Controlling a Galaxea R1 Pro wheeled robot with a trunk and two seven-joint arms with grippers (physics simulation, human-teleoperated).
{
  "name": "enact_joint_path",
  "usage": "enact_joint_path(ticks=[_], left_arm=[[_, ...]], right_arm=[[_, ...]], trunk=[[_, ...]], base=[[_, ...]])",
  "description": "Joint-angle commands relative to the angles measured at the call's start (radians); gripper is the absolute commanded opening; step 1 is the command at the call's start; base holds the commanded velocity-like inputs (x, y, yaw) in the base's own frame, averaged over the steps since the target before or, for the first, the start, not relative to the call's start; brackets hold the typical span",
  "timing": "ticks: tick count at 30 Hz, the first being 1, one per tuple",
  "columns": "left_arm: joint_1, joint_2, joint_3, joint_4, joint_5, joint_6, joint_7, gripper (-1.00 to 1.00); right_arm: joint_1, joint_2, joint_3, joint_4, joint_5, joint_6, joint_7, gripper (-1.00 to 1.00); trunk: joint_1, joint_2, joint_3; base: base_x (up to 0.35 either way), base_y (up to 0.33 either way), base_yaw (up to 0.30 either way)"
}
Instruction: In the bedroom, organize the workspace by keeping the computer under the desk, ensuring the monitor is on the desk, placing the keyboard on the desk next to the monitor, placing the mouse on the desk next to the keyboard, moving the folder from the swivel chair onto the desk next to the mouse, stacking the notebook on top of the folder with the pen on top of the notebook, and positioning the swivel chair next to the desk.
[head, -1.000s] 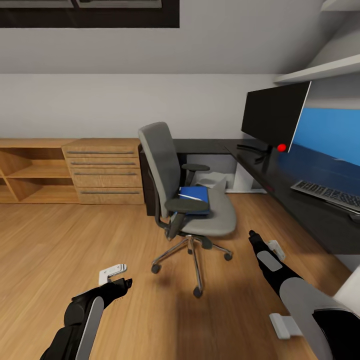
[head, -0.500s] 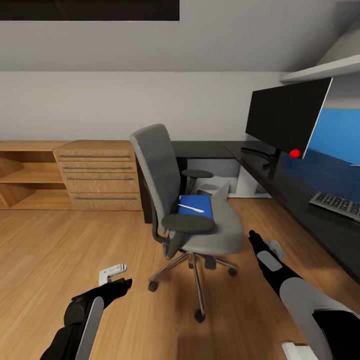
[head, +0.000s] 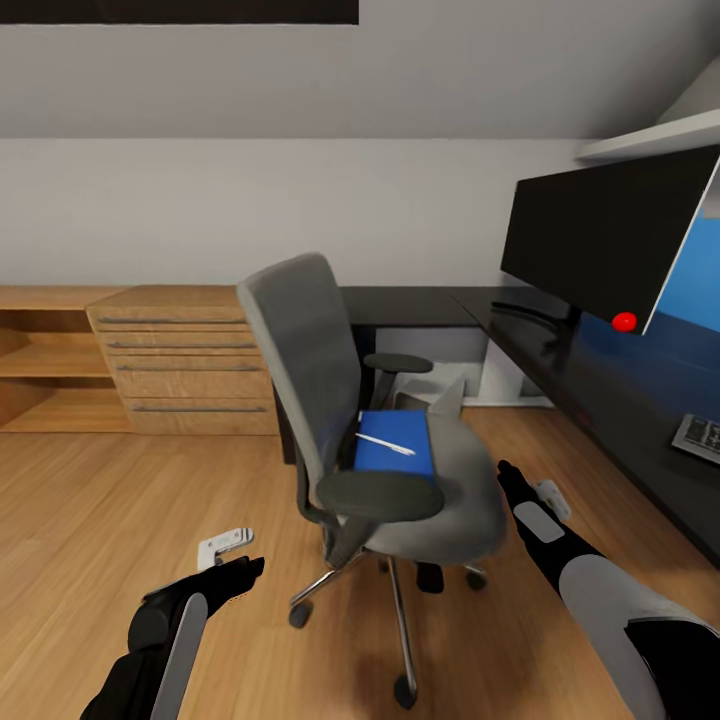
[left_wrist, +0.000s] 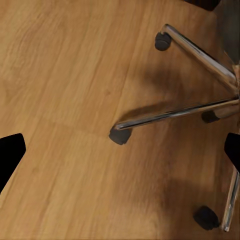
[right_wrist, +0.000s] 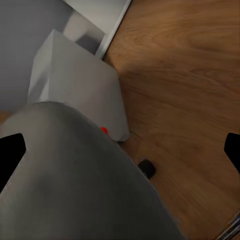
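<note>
Two hands hang low over the warm wooden floor (head: 90, 500), nothing in either: the left hand (left_wrist: 120, 150) has its fingers spread wide above the chair's metal star base, the right hand (right_wrist: 120, 150) is equally wide open beside the grey seat. The swivel chair (head: 370, 440) stands just off the black worktop (head: 600, 390), carrying the blue folder (head: 400, 455) with the white pen (head: 385, 443) lying on it. On the worktop sit the monitor (head: 600, 240) and the keyboard (head: 700, 437); the silver computer (right_wrist: 80, 85) stands beneath. A light wooden drawer chest (head: 180, 360) lines the white back wall
</note>
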Motion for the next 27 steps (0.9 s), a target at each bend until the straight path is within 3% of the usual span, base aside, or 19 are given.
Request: enact_joint_path(ticks=[1, 10, 27], left_arm=[[-0.001, -0.001, 0.001, -0.001, 0.011, 0.004, 0.007, 1.0], [-0.001, -0.001, 0.001, -0.001, 0.011, 0.004, 0.007, 1.0], [-0.001, -0.001, 0.001, -0.001, 0.009, 0.004, 0.007, 1.0]], right_arm=[[0.0, -0.001, 0.009, -0.001, -0.007, -0.004, -0.006, 1.0], [-0.001, -0.001, 0.009, -0.001, -0.007, -0.004, -0.006, 1.0], [0.0, 0.001, 0.01, -0.001, -0.007, -0.004, -0.006, 1.0]], trunk=[[0.0, 0.0, -0.001], [0.0, 0.0, -0.001], [0.0, 0.0, -0.001]], base=[[0.324, 0.0, 0.004], [0.247, 0.0, 0.082], [0.01, 0.0, 0.209]])
